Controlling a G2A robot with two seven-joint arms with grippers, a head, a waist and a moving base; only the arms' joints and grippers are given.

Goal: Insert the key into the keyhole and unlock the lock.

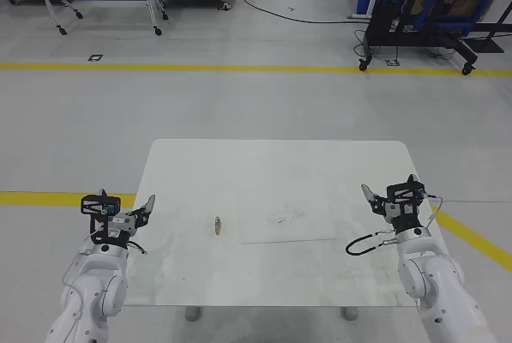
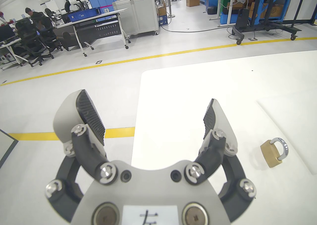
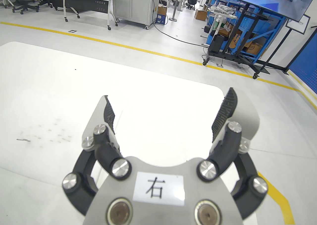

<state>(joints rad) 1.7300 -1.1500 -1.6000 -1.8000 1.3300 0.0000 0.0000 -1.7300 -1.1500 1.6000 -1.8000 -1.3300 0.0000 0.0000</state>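
A brass padlock (image 1: pixel 217 225) with a silver shackle lies on the white table (image 1: pixel 195 163), left of its middle. The left wrist view has the padlock (image 2: pixel 271 154) off to one side of my left gripper (image 2: pixel 147 97), which is open and empty. That gripper (image 1: pixel 125 202) hovers at the table's left edge. A small flat grey piece, apparently the key (image 3: pixel 23 140), lies on the table well away from my right gripper (image 3: pixel 168 94). My right gripper (image 1: pixel 391 189) is also open and empty, near the table's right edge.
A thin white sheet (image 1: pixel 311 227) with faint smudges lies flat on the table right of the padlock. Yellow floor lines run past the table. Racks and a wheeled stand (image 1: pixel 418 39) are far behind.
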